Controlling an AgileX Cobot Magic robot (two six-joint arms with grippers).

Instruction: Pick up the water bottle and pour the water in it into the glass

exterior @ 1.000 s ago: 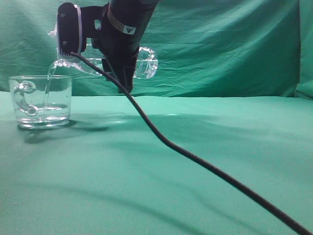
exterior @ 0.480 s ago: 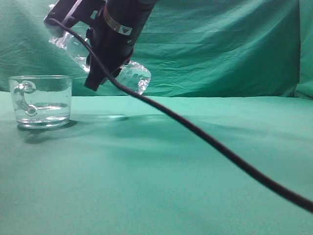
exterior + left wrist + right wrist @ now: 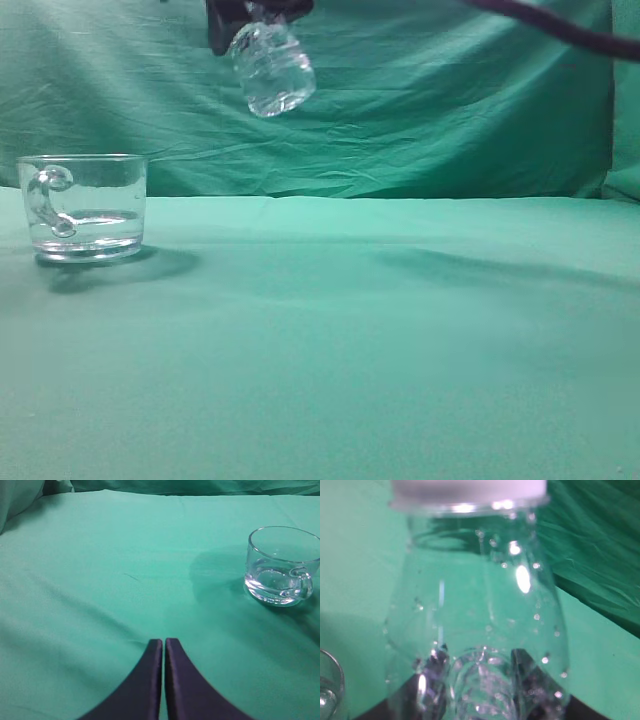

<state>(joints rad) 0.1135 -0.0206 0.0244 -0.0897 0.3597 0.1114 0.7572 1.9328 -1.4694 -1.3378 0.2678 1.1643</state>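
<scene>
Right gripper point(image 3: 480, 700): my dark fingers are pinching the ribbed water bottle point(image 3: 271, 68), holding it high, above and right of the glass point(image 3: 83, 206).
Why: I judge the pour done, since the bottle is looking drained, only droplets clinging inside.
Left gripper point(image 3: 164, 652): my fingers are pressing together, holding nothing, idling near the glass.
Glass: sitting upright, water point(image 3: 88, 222) filling its lower third.
Surface: wrinkled green cloth point(image 3: 380, 330) is covering the table; a green drape point(image 3: 450, 100) is hanging behind the glass.

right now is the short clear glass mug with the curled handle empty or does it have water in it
Partly filled: the short clear glass mug stands upright with a water line low in it, well below the rim.
</scene>
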